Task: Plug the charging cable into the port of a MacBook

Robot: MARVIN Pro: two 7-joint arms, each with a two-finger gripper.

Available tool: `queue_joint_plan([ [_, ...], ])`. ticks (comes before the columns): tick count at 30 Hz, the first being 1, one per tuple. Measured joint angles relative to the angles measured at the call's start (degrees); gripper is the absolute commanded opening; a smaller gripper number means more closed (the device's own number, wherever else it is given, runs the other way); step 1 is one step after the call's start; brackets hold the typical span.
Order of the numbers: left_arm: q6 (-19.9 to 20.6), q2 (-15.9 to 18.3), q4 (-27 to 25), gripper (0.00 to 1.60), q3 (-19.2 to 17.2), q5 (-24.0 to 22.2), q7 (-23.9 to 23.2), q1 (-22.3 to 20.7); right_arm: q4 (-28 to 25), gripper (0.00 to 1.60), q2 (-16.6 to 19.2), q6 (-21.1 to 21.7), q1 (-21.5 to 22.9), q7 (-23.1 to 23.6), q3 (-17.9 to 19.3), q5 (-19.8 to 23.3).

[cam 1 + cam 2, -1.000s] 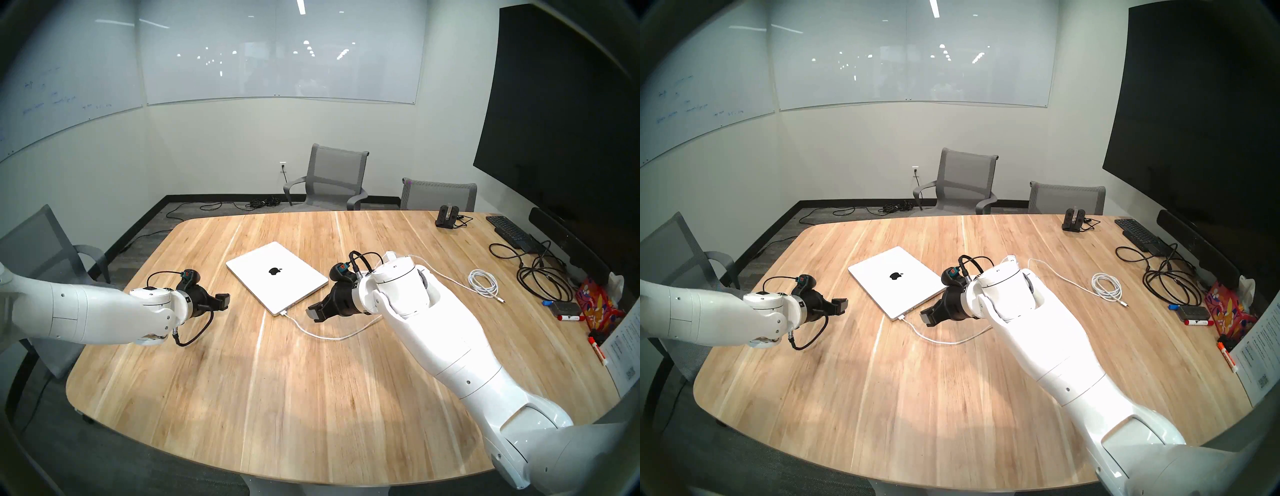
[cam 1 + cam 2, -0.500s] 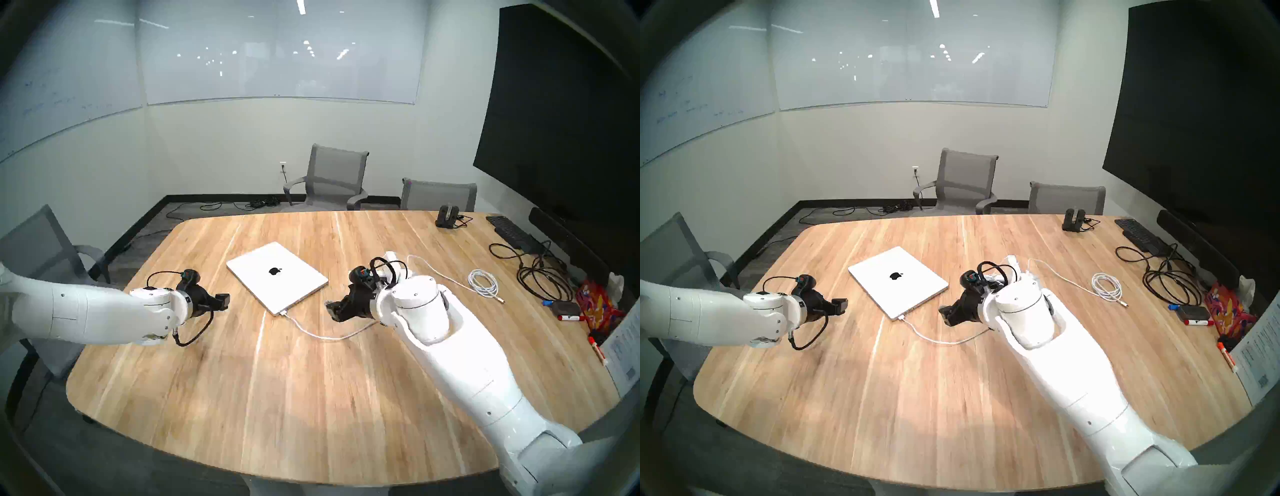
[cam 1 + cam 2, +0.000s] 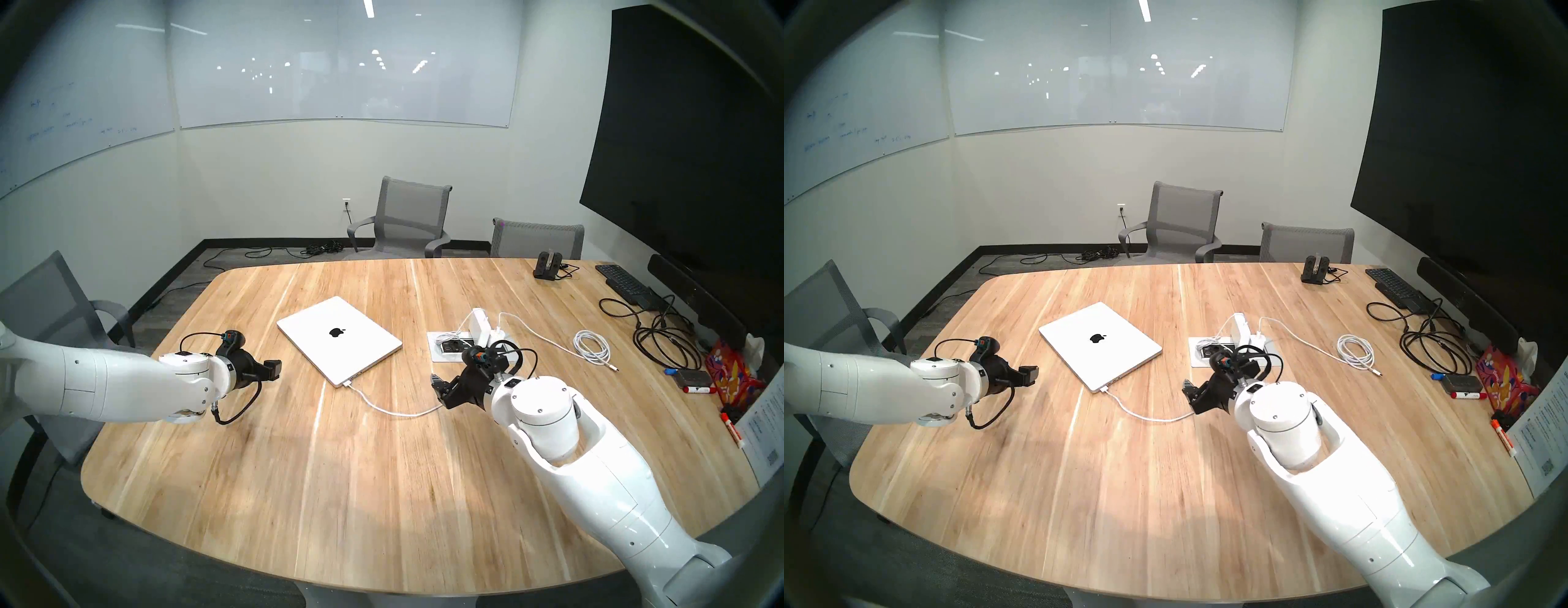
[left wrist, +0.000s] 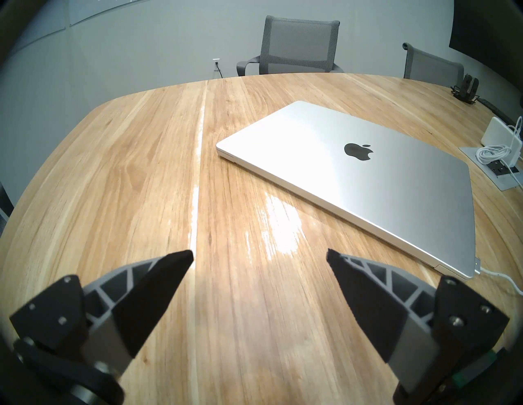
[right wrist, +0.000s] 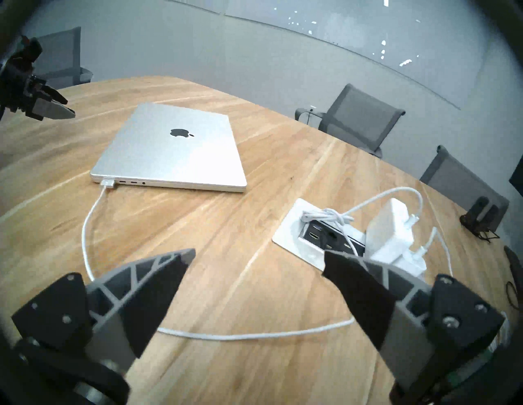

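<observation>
Head view: the cable plug sits in the laptop near corner, between both arms. Left wrist: left gripper open, empty. Right wrist: right gripper open, empty; plug ahead-left.

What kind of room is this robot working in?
Most likely an office meeting room: a big wooden table with grey mesh chairs around it, whiteboards on the walls, and a large dark screen on one side.
</observation>
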Motion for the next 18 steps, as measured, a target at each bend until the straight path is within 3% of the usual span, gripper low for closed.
queue_joint_plan([
  [6,0.00,0.00,0.00,1.60,0.00,0.00,0.00,0.00,-0.38,1.60,1.66,-4.78,-4.33,-5.40,2.16,0.41],
  [11,0.00,0.00,0.00,1.60,0.00,0.00,0.00,0.00,-1.44,1.60,2.26,-10.58,-9.51,-11.01,6.03,0.83],
  [18,0.00,0.00,0.00,1.60,0.00,0.00,0.00,0.00,-3.15,1.60,2.47,-16.79,-14.72,-13.92,10.34,0.38],
])
